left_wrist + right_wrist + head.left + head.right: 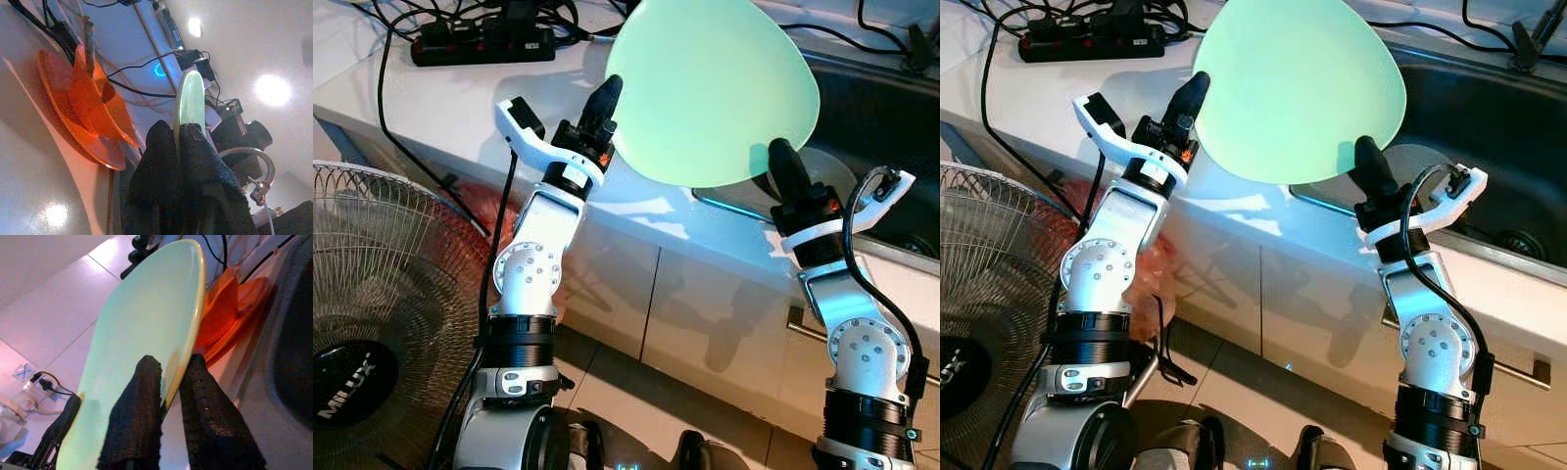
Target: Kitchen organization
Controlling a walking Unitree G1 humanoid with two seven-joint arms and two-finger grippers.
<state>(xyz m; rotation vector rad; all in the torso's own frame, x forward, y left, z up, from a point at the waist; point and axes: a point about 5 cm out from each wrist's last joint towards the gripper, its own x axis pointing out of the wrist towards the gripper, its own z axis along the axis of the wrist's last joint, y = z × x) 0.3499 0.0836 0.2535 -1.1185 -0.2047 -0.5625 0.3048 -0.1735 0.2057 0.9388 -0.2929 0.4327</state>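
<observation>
A large pale green plate (pixel 710 88) is held roughly flat over the white counter (pixel 431 93), beside the sink (pixel 886 113). My left gripper (pixel 607 103) is shut on the plate's left rim; in the left wrist view the rim (pixel 188 98) runs between the black fingers (pixel 161 147). My right gripper (pixel 781 162) is shut on the plate's lower right rim. In the right wrist view one finger (pixel 139 396) lies on the plate's face (pixel 146 318) and the other behind it.
A black power strip (pixel 484 44) with cables lies at the counter's back left. A standing fan (pixel 382 304) is on the floor at my left. An orange dish rack (pixel 230 308) sits beyond the plate. White cabinet fronts (pixel 705 313) are below the counter.
</observation>
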